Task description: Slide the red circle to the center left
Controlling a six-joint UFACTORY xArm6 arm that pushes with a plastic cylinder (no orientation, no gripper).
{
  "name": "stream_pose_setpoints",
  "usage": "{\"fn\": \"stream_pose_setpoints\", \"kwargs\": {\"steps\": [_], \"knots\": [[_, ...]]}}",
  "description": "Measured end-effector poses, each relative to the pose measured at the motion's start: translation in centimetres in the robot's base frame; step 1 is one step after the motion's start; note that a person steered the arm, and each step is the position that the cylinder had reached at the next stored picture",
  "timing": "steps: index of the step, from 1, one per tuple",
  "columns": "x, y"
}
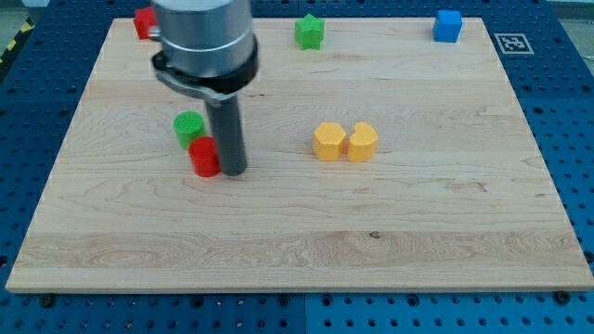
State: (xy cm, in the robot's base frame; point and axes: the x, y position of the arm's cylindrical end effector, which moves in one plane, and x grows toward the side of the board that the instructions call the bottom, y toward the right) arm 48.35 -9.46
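Here, your tip touches the red circle from the view's right; having no jaws, push straight left, skirting the green circle.

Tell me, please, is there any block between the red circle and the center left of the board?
Nothing visible blocks it. The red circle sits beside my tip, on its left in the view. The green circle touches it from above, beside the leftward path rather than on it. The board shows bare wood up to its left edge.
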Motion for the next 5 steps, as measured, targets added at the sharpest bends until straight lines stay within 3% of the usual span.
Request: {"fn": "stream_pose_setpoints", "kwargs": {"steps": [3,5], "knots": [[-0.7,-9.1],[-2.3,-10.1]]}}
